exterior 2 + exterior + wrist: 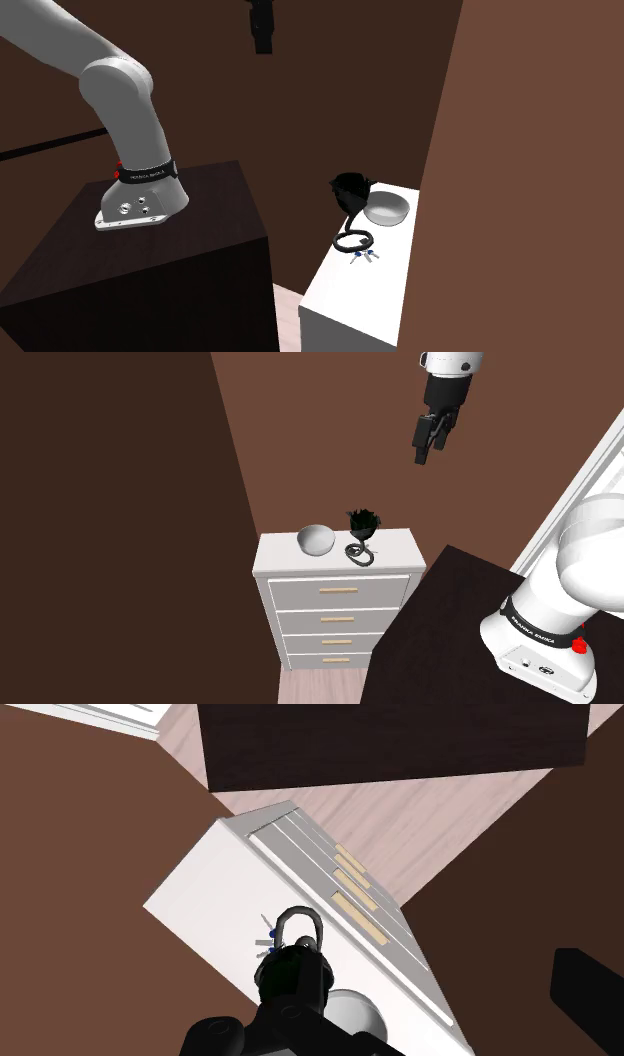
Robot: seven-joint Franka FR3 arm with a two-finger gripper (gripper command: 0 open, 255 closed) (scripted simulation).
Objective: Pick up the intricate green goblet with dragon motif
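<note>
Gripper [428,450] released, fingers apart, empty, high above white dresser [395,558]; dark goblet [361,524] upright on top, beside grey bowl [316,539].

One goblet [362,524], one bowl [316,539], one dresser [300,593]

White drawer chest [340,592] against brown walls [330,432], pale floor [318,690]

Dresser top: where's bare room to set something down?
The white four-drawer dresser top is bare between the dark green coiled-base goblet and its end at the shoulder view's right. There is a narrower patch beyond the pale grey bowl. It is crowded where bowl and goblet sit close.
</note>
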